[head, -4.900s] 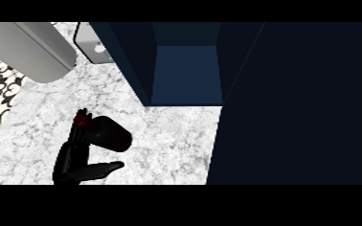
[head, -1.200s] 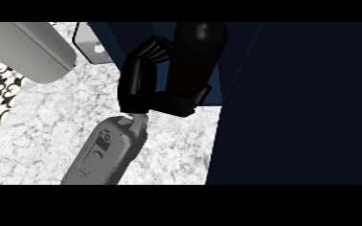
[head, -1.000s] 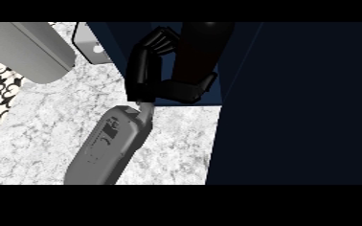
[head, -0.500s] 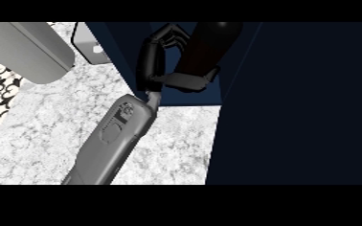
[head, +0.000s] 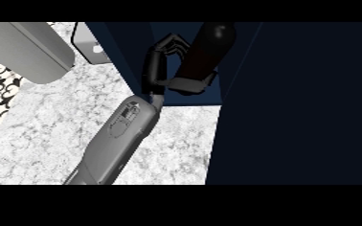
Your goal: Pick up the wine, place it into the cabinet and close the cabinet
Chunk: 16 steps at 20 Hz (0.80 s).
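The wine (head: 205, 48) is a dark bottle standing tilted inside the open dark blue cabinet (head: 134, 57), its foot near the cabinet's floor. My left hand (head: 157, 69) is shut on it: the fingers wrap its far left side and the thumb crosses its lower body. The grey forearm (head: 117, 139) runs up from the lower left across the marble counter (head: 50, 124) to the cabinet's mouth. The cabinet door (head: 290, 105) stands open at the right as a broad dark panel. No right hand shows.
A rounded grey appliance (head: 35, 50) lies at the upper left, with a pale panel (head: 92, 45) beside the cabinet's left wall. A black-and-white patterned thing (head: 7, 88) shows at the left edge.
My left hand has carried the bottle up from the counter and deeper into the cabinet, shifting right over the last second. The forearm has stretched further forward.
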Each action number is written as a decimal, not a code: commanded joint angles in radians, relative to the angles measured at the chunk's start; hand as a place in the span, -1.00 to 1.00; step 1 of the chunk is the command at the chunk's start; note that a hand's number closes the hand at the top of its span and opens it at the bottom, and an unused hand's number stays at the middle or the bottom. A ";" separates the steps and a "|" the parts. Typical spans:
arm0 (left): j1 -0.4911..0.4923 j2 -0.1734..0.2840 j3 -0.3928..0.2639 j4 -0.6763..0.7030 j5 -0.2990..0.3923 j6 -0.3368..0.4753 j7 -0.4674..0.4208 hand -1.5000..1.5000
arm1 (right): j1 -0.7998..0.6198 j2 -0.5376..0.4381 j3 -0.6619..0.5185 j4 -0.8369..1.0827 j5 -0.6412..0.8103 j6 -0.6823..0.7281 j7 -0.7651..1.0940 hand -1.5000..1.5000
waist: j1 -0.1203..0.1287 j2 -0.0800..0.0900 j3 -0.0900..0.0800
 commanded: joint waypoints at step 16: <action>-0.144 0.000 -0.076 0.485 0.203 0.033 -0.294 1.00 | -0.046 -0.006 -0.049 0.004 -0.088 0.019 0.002 -1.00 | -0.028 0.009 -0.001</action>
